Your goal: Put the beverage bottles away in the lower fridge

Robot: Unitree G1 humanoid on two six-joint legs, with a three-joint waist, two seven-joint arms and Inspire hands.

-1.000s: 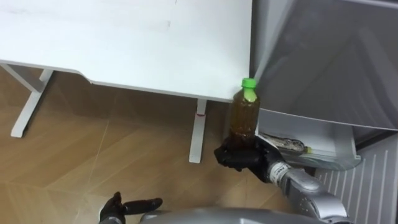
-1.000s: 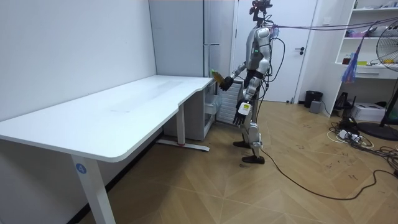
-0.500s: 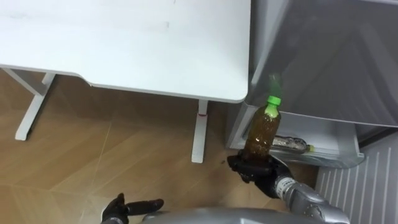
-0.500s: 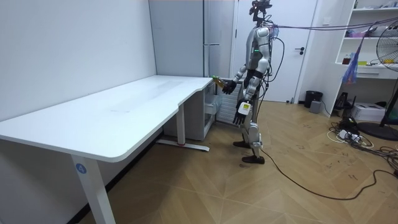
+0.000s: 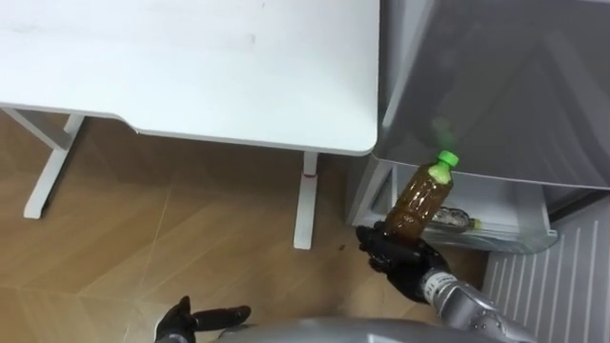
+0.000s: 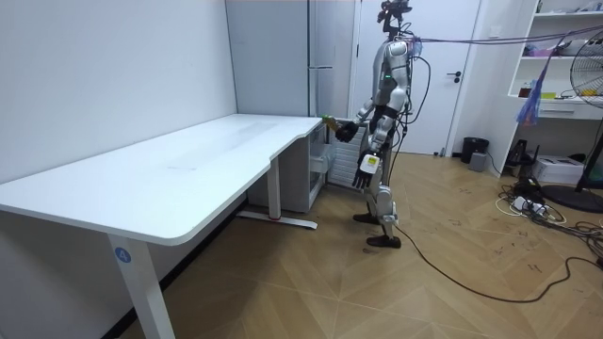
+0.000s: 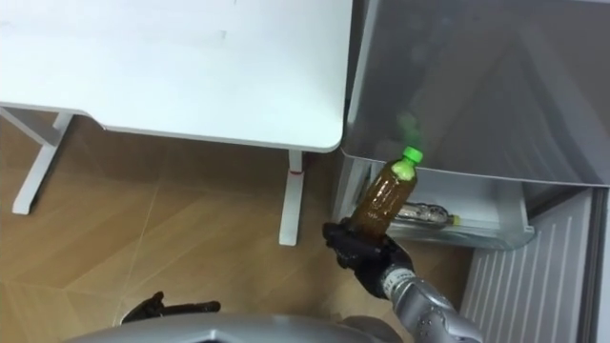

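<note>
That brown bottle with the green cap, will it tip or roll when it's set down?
Likely heavy for its size: the bottle looks nearly full. Tall and narrow, held low by the right hand, it may tip. Round, so laid flat it would probably roll.

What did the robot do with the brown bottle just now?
The right hand, still gripping the tea bottle, carried it rightward toward the open lower fridge drawer and tipped its green cap that way. The left hand stayed low and open; the white table and the bottle lying in the drawer didn't move.
</note>
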